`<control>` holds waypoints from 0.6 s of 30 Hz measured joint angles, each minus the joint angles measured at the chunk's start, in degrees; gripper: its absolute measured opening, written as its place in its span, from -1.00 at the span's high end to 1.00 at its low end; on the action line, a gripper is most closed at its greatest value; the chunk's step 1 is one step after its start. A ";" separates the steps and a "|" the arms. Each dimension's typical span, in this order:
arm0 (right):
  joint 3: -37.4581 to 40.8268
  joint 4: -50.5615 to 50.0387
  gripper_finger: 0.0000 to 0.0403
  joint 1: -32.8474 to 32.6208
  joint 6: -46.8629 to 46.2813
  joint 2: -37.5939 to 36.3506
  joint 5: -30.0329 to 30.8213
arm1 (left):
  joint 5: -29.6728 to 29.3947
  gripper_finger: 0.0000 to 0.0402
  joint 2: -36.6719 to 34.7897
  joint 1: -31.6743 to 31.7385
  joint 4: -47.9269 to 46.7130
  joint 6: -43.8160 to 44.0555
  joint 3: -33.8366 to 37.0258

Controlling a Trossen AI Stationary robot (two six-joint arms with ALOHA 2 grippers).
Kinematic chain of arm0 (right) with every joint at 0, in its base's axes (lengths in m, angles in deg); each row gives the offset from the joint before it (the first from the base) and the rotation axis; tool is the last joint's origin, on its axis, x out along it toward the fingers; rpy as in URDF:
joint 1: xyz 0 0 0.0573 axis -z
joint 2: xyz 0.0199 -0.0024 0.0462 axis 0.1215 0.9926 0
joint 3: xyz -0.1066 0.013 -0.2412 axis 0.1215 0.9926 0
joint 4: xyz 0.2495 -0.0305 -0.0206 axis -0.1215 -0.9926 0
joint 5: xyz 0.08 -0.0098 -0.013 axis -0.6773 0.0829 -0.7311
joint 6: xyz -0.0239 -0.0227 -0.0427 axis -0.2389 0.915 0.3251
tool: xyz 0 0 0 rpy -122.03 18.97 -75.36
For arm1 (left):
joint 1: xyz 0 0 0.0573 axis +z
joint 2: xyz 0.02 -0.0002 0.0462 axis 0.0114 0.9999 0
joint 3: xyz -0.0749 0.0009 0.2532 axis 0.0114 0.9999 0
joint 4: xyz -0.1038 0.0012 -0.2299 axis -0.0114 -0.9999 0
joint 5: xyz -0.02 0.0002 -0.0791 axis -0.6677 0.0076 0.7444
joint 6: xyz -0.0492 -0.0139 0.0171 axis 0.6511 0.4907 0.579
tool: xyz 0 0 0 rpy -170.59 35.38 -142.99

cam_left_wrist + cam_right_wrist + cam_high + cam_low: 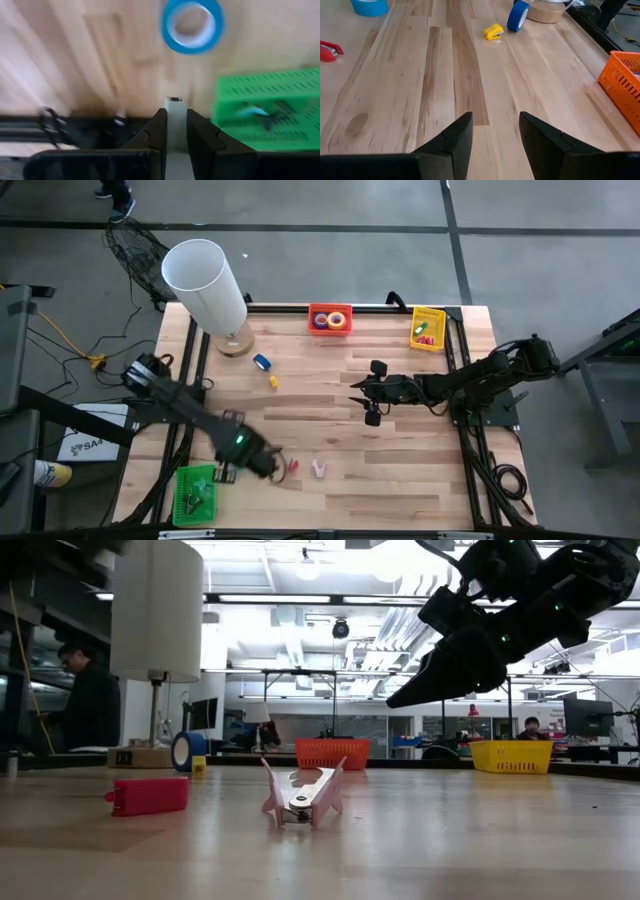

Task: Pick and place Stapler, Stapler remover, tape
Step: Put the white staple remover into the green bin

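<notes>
Pale plank desk (400,480) under both arms, open workshop beyond, a person (90,705) seated at the far left. Toward the near edge, well clear of the baskets: red stapler (147,795), long side turned to the low camera, and near it pink stapler remover (302,797), long axis seemingly running from near edge to far edge. Farther back, upright on its rim near the lamp base (236,342): dark blue tape roll (262,362), a small yellow piece (273,381) close by. More tape rolls (336,320) already sitting in the orange basket (330,306) at the far edge. Flat on the boards, open centre up, just beside the green basket (270,110): light blue tape roll (192,25), straight ahead of the left claw (175,112) and not to be made out from above. Left claw drawn close on a pale piece (175,104), too little of it visible to name. Right claw (495,122) hovering over mid-desk, fingers apart, nothing between them, pointed across the boards toward the left side. Judged from this: stapler and remover nearer the left arm, lying toward the near edge and leftward from the right claw, the stapler only at the margin of its wrist view, the remover outside it. Left claw occupied, so probably work for the empty right one: a swing toward the near edge, then a grip across the stapler's short width rather than along its length.
</notes>
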 joint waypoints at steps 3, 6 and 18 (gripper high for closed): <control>0.00 0.06 0.24 0.00 0.00 0.00 0.00 | 2.78 0.79 0.02 -5.11 0.35 7.10 0.00; 0.00 0.16 0.24 0.01 -0.02 0.00 0.00 | 5.61 0.79 0.02 -10.12 1.59 14.51 0.00; 0.02 2.60 0.24 0.01 -0.02 0.00 0.00 | 2.02 0.79 0.04 -22.92 14.54 38.63 0.00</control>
